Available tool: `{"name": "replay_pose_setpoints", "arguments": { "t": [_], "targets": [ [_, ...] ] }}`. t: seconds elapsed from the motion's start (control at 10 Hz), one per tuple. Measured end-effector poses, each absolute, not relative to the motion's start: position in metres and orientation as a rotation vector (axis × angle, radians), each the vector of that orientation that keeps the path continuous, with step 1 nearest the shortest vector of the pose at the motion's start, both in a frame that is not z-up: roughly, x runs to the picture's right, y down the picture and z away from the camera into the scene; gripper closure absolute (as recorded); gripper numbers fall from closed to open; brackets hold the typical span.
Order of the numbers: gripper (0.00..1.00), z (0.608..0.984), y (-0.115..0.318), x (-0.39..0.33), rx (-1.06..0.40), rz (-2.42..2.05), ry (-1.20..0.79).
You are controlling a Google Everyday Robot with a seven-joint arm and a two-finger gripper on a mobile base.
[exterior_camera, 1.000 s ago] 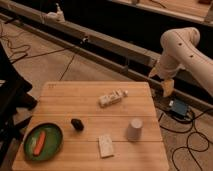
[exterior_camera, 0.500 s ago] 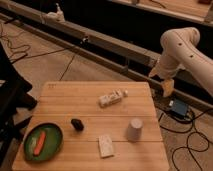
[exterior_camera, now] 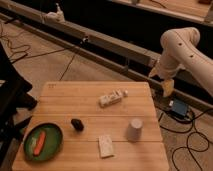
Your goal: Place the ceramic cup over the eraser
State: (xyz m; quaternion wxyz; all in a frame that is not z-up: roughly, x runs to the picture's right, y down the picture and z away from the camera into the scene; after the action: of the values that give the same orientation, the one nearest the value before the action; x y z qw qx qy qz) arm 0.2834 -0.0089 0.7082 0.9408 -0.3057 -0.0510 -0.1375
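My pincer (exterior_camera: 167,88) hangs spread and empty, pointing down, off the far right corner of the pale wooden counter (exterior_camera: 65,95). The small, plain grey-white ceramic cup (exterior_camera: 134,129), tapered and without a handle, stands alone near the counter's right front. The black rounded eraser (exterior_camera: 77,124) sits well apart to its left. At the front left, a round green plate (exterior_camera: 52,145) holds one orange stick (exterior_camera: 39,142).
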Motion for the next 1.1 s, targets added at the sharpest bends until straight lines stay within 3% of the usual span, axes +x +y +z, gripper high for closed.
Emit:
{"name": "replay_pose_setpoints", "arguments": {
  "t": [0.4, 0.7, 1.1],
  "targets": [
    [0.20, 0.707, -0.009, 0.282, -0.626, -0.290, -0.099],
    [0.20, 0.693, -0.005, 0.239, -0.613, -0.421, -0.132],
    [0.20, 0.683, 0.032, 0.205, -0.633, -0.493, -0.204]
  ]
}}
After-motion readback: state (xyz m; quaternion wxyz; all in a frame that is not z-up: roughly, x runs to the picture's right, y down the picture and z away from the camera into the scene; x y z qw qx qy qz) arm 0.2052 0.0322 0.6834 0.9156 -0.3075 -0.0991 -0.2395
